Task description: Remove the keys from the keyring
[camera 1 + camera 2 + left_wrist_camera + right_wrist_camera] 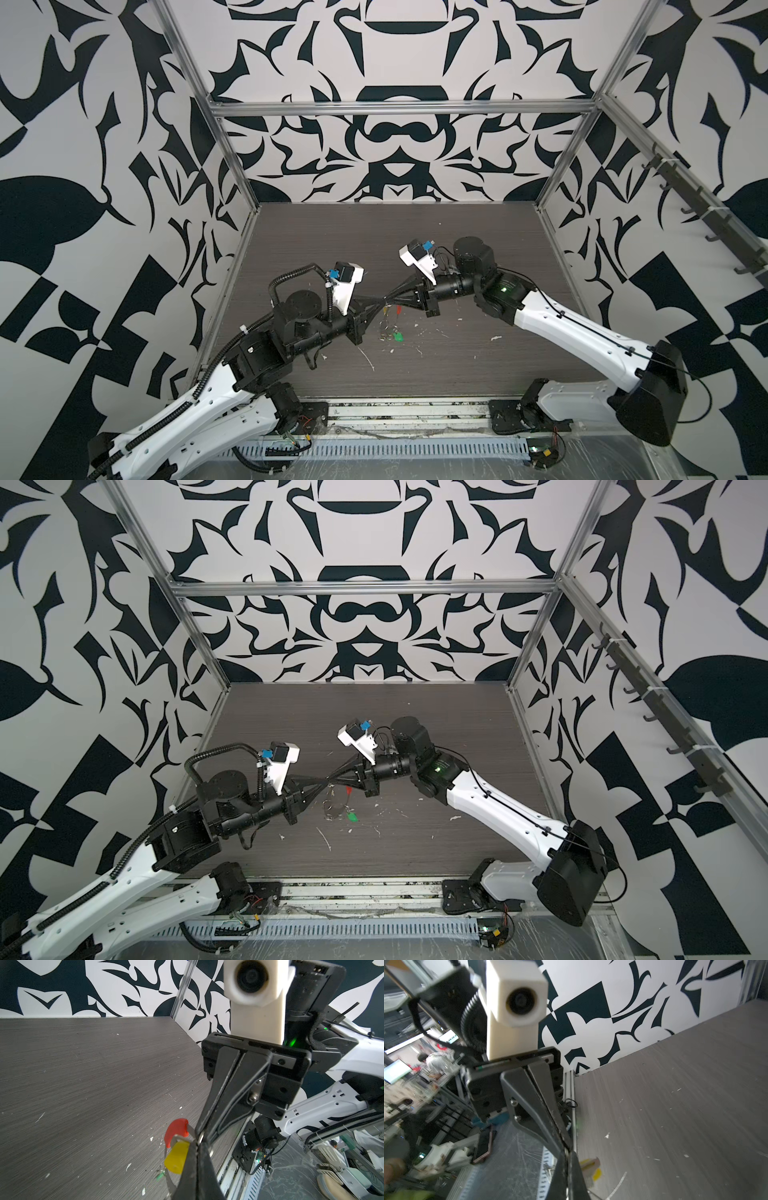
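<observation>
Both grippers meet tip to tip above the middle of the table. My left gripper (196,1144) is shut on the keyring (386,325), a thin loop hanging below with its red sleeve (176,1130). The yellow key (176,1157) hangs right beside the left fingertips. My right gripper (568,1150) is shut too. Its tips press at the small silver ring (200,1138) by the yellow key and seem to pinch it. The green key (398,336) hangs at the loop's low end, well above the table. In both top views the crossed fingers hide the grip points.
The dark wood-grain table (457,249) carries scattered white flecks and a long white scratch (368,359). Metal frame posts and patterned walls close in the sides and back. A slotted cable duct (374,451) runs along the front edge.
</observation>
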### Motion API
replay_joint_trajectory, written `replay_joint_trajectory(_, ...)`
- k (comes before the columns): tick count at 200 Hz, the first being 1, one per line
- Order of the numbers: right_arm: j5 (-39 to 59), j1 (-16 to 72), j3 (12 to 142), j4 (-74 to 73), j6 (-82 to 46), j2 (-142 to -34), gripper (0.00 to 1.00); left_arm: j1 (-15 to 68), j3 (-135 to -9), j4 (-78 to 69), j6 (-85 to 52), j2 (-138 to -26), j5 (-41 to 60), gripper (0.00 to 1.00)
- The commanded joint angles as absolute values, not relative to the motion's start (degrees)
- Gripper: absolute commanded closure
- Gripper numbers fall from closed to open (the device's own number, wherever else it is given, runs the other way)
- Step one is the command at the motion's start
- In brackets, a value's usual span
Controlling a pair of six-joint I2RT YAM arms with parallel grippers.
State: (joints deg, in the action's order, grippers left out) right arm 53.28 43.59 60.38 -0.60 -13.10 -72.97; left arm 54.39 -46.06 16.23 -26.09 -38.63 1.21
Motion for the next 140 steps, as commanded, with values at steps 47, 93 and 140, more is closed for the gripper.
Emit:
replay_joint_trajectory(47, 55.06, 43.79, 63.76, 1.06, -9.54, -71.37, 1.0, 54.58, -43.75, 14.07, -26.66, -32.61, -0.69, 0.66)
replay_joint_trajectory(93, 60.8, 42.64, 64.18, 0.13, -9.27, -70.75, 1.0, 54.56, -40.52, 13.02, -25.48, -31.41, -1.18, 0.6)
replay_joint_trajectory(140, 60.6, 42.14, 65.12, -0.58, -10.29, -70.84, 1.0, 54.58, -38.63, 11.62, -26.05, -34.34, -1.61, 0.59)
